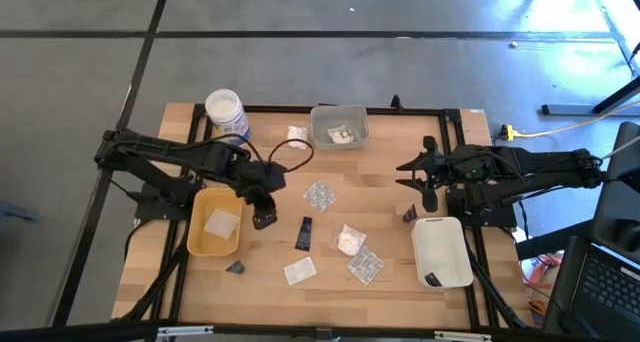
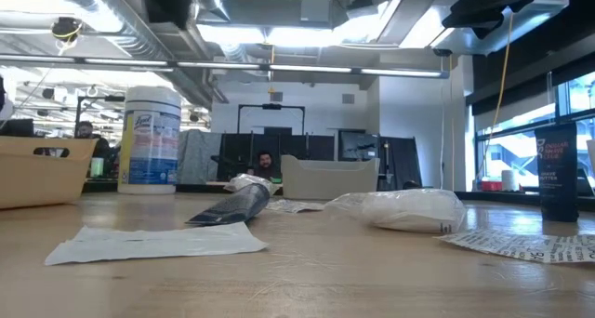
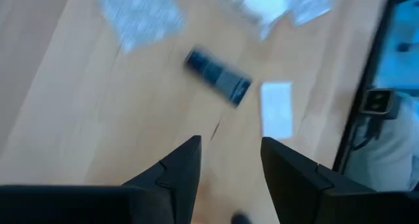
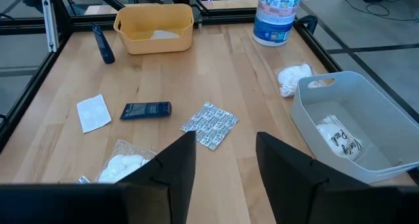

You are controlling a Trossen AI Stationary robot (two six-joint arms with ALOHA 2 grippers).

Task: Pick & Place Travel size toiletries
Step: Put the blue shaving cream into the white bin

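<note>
I see the left end effector (image 1: 264, 218) with fingers apart, empty, hovering just right of the yellow tray (image 1: 214, 235); the dark tube (image 1: 303, 233) lies on the desk (image 1: 380, 182) right of it. Right end effector (image 1: 420, 182) fingers apart, empty, above the desk beyond the white tray (image 1: 441, 252). Its wrist view shows a packet (image 4: 338, 135) inside the grey tray (image 4: 347, 126). The low view shows the toiletries lying on the desk, and parts of both grippers at the top.

Pale matt wood table (image 1: 385, 182), glossy yellow plastic tray (image 1: 199, 244), crinkly clear blister pack (image 1: 320, 194).
</note>
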